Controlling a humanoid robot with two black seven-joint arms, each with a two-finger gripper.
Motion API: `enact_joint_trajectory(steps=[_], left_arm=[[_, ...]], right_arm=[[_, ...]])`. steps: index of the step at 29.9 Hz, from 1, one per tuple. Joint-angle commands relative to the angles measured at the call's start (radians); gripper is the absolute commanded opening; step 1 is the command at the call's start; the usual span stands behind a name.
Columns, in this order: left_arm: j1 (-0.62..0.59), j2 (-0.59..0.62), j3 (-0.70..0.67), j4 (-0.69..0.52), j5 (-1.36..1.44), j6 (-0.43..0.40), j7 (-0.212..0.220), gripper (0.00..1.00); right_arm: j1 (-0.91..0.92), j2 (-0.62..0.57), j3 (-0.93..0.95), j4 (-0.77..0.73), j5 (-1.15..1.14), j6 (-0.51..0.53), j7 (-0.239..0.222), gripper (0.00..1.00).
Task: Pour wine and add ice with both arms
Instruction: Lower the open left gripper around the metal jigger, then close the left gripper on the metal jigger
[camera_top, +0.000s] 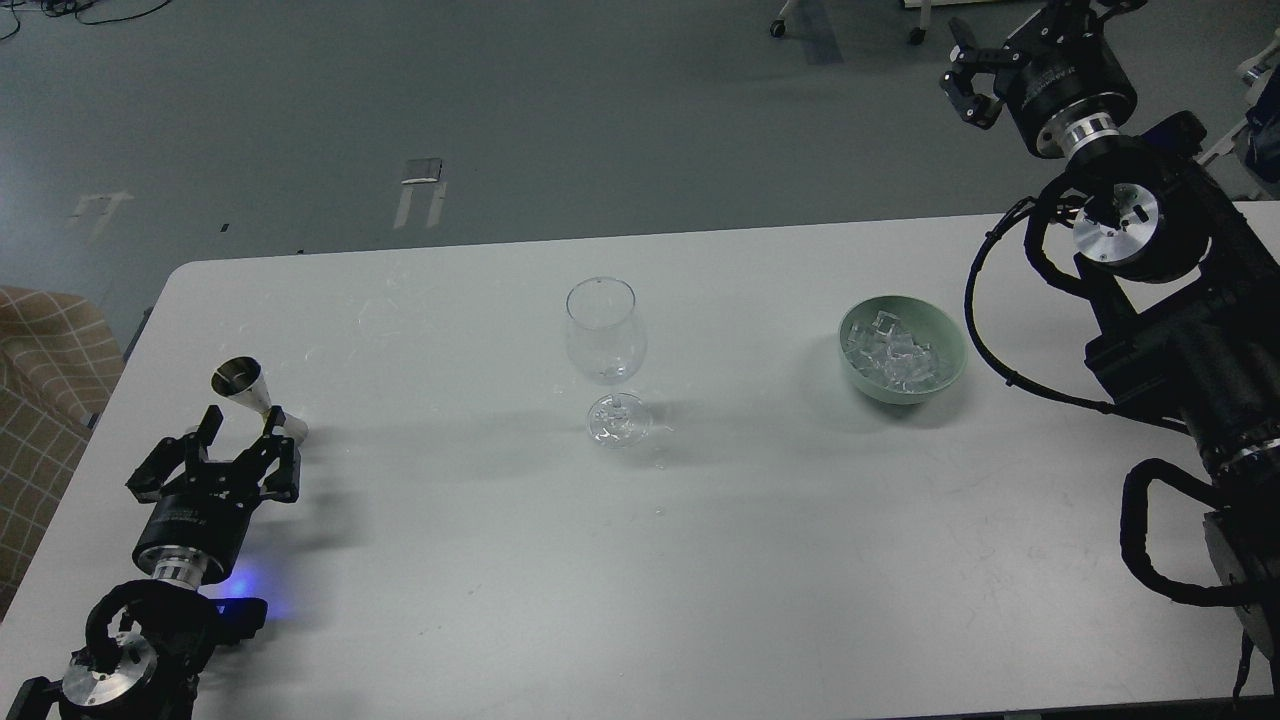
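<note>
Both arms, the left arm (150, 600) and the right arm (1170, 300), are bulky matte black with round silver joint caps, looping ribbed black cables and black claw grippers; a blue light glows beside the left wrist.

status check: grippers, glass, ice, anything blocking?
Left gripper open, just short of steel cone jigger. Right gripper open, raised beyond table. Clear wine glass looks empty; ice cubes in green bowl. Nothing blocking.

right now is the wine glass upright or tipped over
Upright. The wine glass stands on its round foot on the table, rim uppermost, between the metal jigger and the green bowl.
</note>
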Motion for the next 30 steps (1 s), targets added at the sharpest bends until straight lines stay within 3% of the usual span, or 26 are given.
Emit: enact_joint_trajectory(steps=[1, 12, 22, 30], left_arm=[[-0.033, 0.000, 0.000, 0.043, -0.001, -0.002, 0.002, 0.63], [-0.098, 0.005, -0.010, 0.159, -0.003, -0.002, -0.003, 0.66], [-0.137, 0.006, -0.012, 0.176, -0.003, -0.003, -0.001, 0.65], [-0.170, 0.006, -0.010, 0.218, -0.001, -0.003, -0.014, 0.59]], right_arm=[[0.000, -0.002, -0.001, 0.000, 0.000, 0.000, 0.000, 1.00], [0.008, 0.000, -0.003, -0.017, -0.002, 0.000, 0.000, 1.00], [0.006, 0.001, -0.003, -0.018, -0.002, 0.000, 0.000, 1.00], [0.006, 0.001, -0.003, -0.018, -0.002, 0.000, 0.000, 1.00]])
